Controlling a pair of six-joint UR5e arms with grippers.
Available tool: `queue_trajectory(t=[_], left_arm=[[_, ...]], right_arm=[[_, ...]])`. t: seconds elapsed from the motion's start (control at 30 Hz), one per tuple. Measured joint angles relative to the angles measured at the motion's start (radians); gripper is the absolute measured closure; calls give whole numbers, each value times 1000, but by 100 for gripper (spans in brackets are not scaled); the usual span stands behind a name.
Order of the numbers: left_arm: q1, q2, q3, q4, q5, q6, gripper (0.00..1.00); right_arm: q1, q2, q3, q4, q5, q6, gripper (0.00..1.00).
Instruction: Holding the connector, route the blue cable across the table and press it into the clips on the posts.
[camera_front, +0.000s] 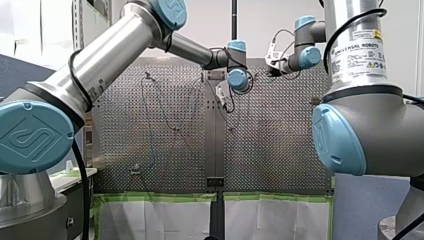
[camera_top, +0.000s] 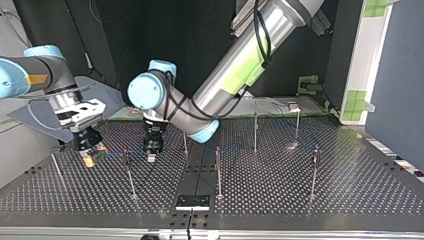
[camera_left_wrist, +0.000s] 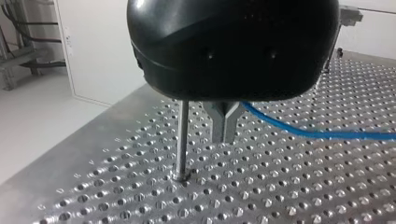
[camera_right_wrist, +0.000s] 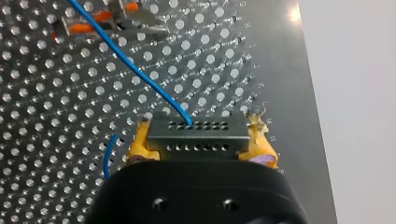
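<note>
right gripper (camera_right_wrist: 200, 140) is clamped on the dark grey connector (camera_right_wrist: 196, 127), with one yellow pad (camera_right_wrist: 139, 145) pressed to each end of it. the blue cable (camera_right_wrist: 135, 70) comes out of the connector's far row of holes and runs ahead over the perforated table (camera_right_wrist: 46, 116). it passes just beside a small orange-and-metal clip on top of a post. a short loop of blue also shows beside one pad.

in the top view this gripper sits at the middle left of the frame, low over the table. the left gripper (camera_top: 152, 155) is just to its right, pointing straight down, and a thin blue line runs between the two.

in the left wrist view the left gripper's metal fingers (camera_left_wrist: 219, 128) are drawn together at the tips. the cable emerges right beside them and lies low over the holes off to one side. whether it is pinched between them i cannot tell. a thin metal post (camera_left_wrist: 182, 140) stands upright in the table just beside those fingers, not touching them. more posts (camera_top: 218, 172) stand across the centre and right of the top view.
</note>
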Motion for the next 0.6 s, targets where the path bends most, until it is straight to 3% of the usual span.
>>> queue_trajectory(t=[0.3,0.47,0.53,0.57,0.6], left_arm=[[38,-3,23,4,12,0,98],[52,-4,24,-4,16,1,89],[51,-3,24,-12,19,1,67],[49,-3,24,-16,21,1,67],[46,-3,24,-22,23,0,55]], right_arm=[[-12,3,0,-7,-2,1,100],[-21,5,0,-10,-4,1,100],[-24,5,0,-11,-5,0,100],[-24,5,-1,-11,-5,-1,100],[-25,5,-1,-11,-6,-1,100]])
